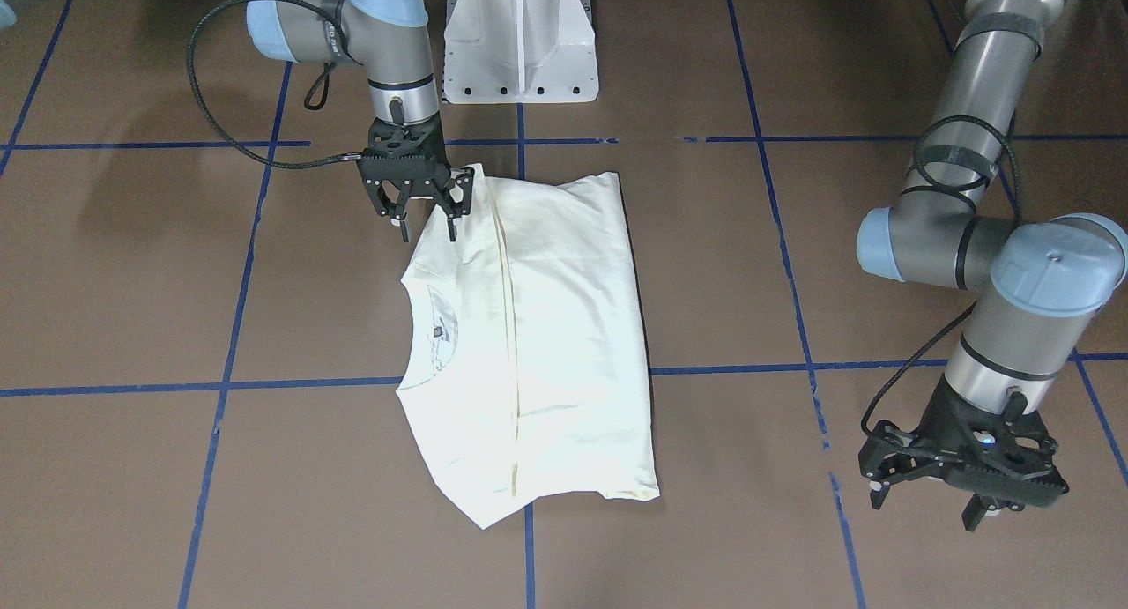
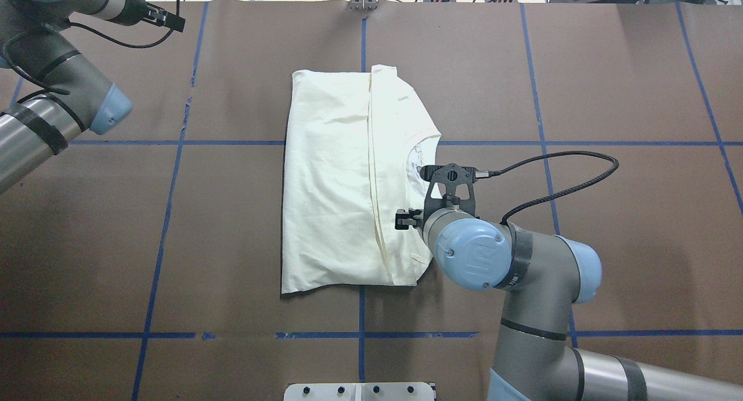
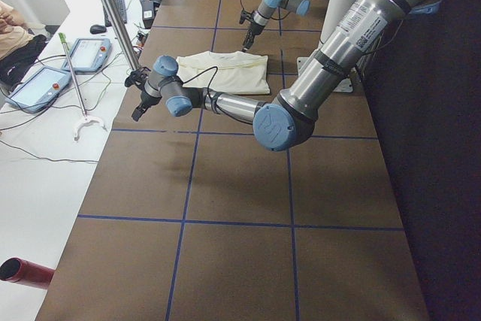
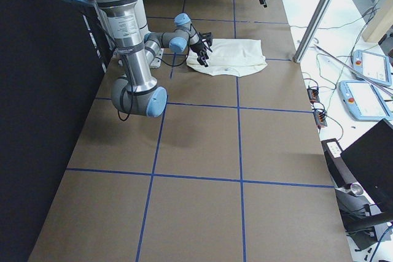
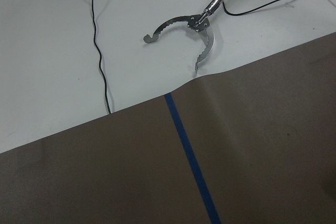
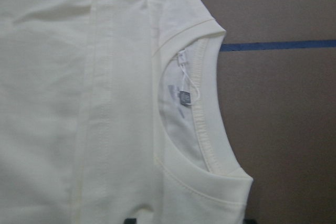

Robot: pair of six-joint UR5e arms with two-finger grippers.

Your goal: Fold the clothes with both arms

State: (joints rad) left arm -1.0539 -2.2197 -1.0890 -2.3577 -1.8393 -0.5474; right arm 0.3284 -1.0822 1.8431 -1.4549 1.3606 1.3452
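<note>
The cream T-shirt (image 1: 538, 327) lies folded flat on the brown table, plain side up, its neckline (image 6: 202, 108) and label facing my right arm. My right gripper (image 1: 426, 223) hangs open over the shirt's shoulder corner nearest the robot base, holding nothing. In the overhead view the right arm's wrist (image 2: 470, 253) covers that corner of the shirt (image 2: 336, 180). My left gripper (image 1: 925, 503) is open and empty, far from the shirt near the table's operator-side edge. The left wrist view shows the table edge, a metal reach-grabber and cables.
Blue tape lines (image 1: 520, 384) grid the table. The white pedestal base (image 1: 520, 40) stands behind the shirt. Off the table edge lie a metal reach-grabber (image 5: 194, 24), cables and teach pendants (image 3: 45, 84). A red cylinder (image 3: 22, 272) lies on the floor.
</note>
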